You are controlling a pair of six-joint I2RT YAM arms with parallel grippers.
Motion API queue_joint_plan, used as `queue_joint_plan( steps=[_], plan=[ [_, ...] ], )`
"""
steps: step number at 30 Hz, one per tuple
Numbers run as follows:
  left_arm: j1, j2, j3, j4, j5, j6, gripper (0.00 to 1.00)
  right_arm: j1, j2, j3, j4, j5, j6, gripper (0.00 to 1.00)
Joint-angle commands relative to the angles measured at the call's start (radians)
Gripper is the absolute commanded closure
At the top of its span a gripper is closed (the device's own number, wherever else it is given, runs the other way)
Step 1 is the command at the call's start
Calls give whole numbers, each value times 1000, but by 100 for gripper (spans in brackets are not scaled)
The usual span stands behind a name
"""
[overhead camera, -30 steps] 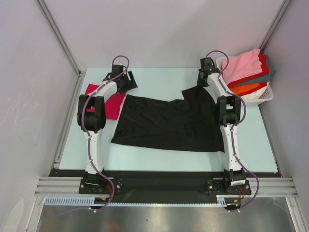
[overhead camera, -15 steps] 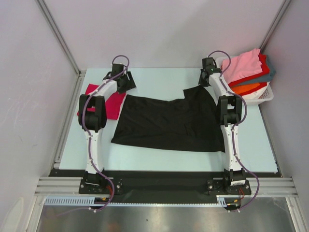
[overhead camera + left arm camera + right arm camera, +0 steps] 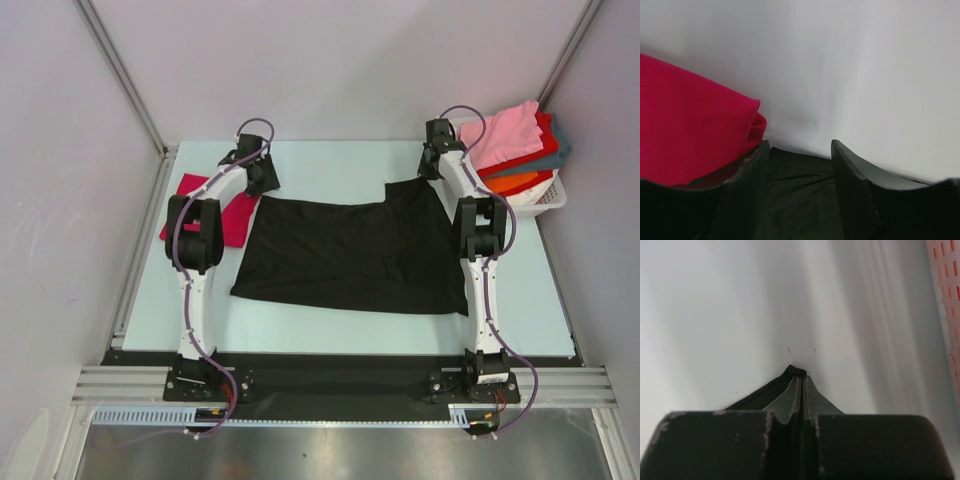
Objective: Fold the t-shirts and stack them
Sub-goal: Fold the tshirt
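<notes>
A large black t-shirt [image 3: 350,255] lies spread flat in the middle of the table. My left gripper [image 3: 262,180] is at its far left corner. In the left wrist view this gripper [image 3: 800,150] is open, with the black cloth [image 3: 800,195] lying between its fingers. A folded magenta-red t-shirt [image 3: 232,215] lies just left of it and also shows in the left wrist view [image 3: 690,135]. My right gripper [image 3: 432,172] is at the far right corner. In the right wrist view it [image 3: 800,377] is shut on the black shirt's edge [image 3: 765,392].
A white slatted basket [image 3: 548,197] stands at the far right corner of the table. It holds a pile of pink [image 3: 505,135], red, orange and teal shirts. The basket wall shows at the right edge of the right wrist view [image 3: 947,300]. Enclosure walls stand on three sides.
My right gripper has moved right with the shirt's corner, pulling the far edge straighter. My left gripper has shifted slightly nearer at the far left corner.
</notes>
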Motion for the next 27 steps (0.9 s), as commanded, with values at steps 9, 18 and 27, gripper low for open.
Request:
queue_joint_plan(
  steps=[9, 18, 27],
  plan=[
    [-12, 1, 4, -39, -74, 33, 58, -6, -99, -30, -6, 2, 13, 100],
    [-10, 30, 51, -42, -84, 19, 93, -6, -166, -123, 34, -20, 41, 100],
    [8, -16, -2, 8, -61, 16, 100, -15, -306, -280, 115, -41, 63, 100]
  ],
)
